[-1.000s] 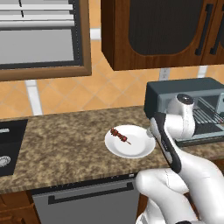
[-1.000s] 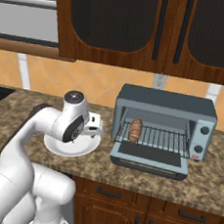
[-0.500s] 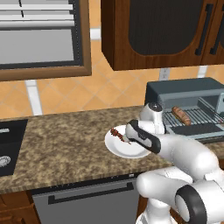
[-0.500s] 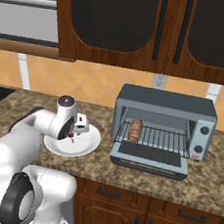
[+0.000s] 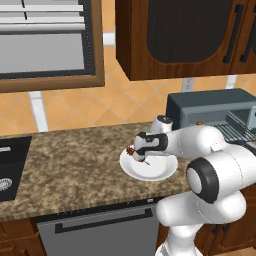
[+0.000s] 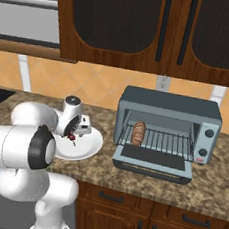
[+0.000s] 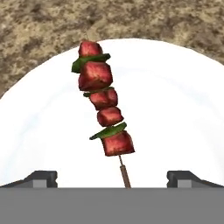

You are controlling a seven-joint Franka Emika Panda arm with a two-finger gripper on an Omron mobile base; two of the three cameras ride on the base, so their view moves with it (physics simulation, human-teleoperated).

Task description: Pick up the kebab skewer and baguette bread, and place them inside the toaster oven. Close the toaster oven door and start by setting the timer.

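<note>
The arm has swung away from the oven, where the bread already lies on the rack, and lowered over the plate. The pincer, wide open and empty, now straddles the skewer, poised to grasp.

Kebab skewer on plate, left of toaster oven; baguette bread inside on rack.

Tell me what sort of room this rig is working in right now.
A home-style kitchen, rendered. Signs: a granite-look counter under dark wood cabinets, a toaster oven with its door down and baguette bread on the rack, and a kebab skewer on a white plate.
</note>
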